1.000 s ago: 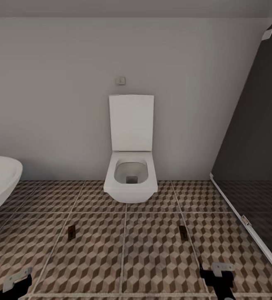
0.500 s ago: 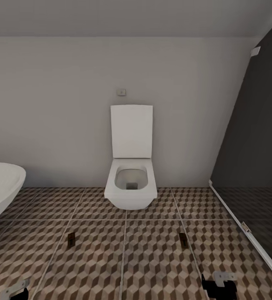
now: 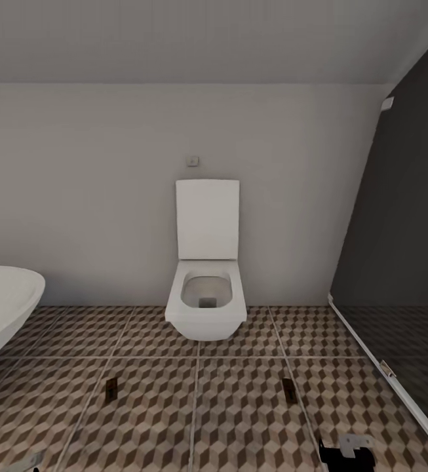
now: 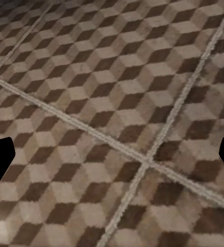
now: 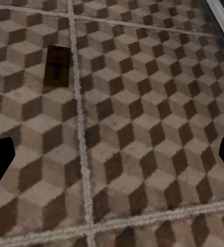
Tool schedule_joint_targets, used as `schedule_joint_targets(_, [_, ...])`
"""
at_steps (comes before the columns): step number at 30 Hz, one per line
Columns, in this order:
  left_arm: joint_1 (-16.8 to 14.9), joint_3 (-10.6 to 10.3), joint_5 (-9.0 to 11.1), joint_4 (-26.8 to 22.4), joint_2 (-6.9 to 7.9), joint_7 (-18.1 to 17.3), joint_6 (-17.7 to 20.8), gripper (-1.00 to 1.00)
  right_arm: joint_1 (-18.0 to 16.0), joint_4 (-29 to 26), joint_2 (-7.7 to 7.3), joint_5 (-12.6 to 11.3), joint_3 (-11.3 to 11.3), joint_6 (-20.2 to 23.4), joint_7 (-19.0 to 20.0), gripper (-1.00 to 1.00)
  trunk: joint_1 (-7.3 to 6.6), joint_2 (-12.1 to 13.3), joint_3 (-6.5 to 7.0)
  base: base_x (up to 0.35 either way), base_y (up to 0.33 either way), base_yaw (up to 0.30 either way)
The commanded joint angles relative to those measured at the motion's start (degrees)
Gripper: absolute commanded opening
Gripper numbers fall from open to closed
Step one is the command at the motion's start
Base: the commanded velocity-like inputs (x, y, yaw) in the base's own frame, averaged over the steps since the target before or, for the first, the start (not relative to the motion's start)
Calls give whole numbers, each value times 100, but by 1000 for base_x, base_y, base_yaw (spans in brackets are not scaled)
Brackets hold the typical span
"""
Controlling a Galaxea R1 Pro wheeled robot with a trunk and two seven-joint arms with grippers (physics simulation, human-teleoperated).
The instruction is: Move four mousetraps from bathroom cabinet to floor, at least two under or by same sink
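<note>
two mousetraps are counted on the bathroom floor (image 3: pixel 240 419): one mousetrap (image 3: pixel 289 388) lies just ahead of the right gripper (image 3: pixel 346 452), a little toward the robot's middle, long axis pointing away toward the toilet (image 3: pixel 206 308), and the other mousetrap (image 3: pixel 111 389) lies ahead of the left gripper (image 4: pixel 112 154), likewise lengthwise. each arm is nearer its own trap. both claws stand wide apart and empty, and the sink is in view only at the left edge, so by my judgement the traps are not yet placed beside it.

No text, label, brand, number or sign can be read in these views.
</note>
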Motion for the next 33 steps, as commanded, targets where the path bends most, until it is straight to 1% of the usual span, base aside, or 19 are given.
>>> schedule_joint_targets(1, [-7, -47, 5, 20, -8, 16, -20, 100, -9, 26, 0, 40, -2, -29, -35, 100, -4, -1, 17, 0, 0, 0])
schedule_joint_targets(7, [-4, -47, 5, 29, -51, 0, -16, 100, 6, 44, 9, 37, -2, -29, -33, 100, -19, 7, 150, 0, 0, 0])
schedule_joint_targets(15, [-4, -47, -2, 30, -99, 4, -21, 100, 32, 51, 49, 29, -2, -29, -30, 100, -195, 328, 294, 0, 0, 0])
schedule_joint_targets(25, [-4, -47, -2, 30, -117, -2, -17, 100, 38, 52, 71, 28, -2, -29, -11, 100, -414, 729, 473, 0, 0, 0])
schedule_joint_targets(26, [-4, -47, -3, 30, -155, -1, -20, 100, 38, 52, 76, 28, -2, -29, -16, 100, -436, 769, 491, 0, 0, 0])
schedule_joint_targets(28, [-4, -47, -3, 30, -179, 2, -27, 100, 38, 52, 79, 28, -2, -29, -19, 100, -480, 849, 527, 0, 0, 0])
schedule_joint_targets(33, [-4, -47, -4, 30, -198, 5, -28, 100, 38, 52, 80, 28, -2, -29, -11, 100, -590, 1050, 617, 0, 0, 0])
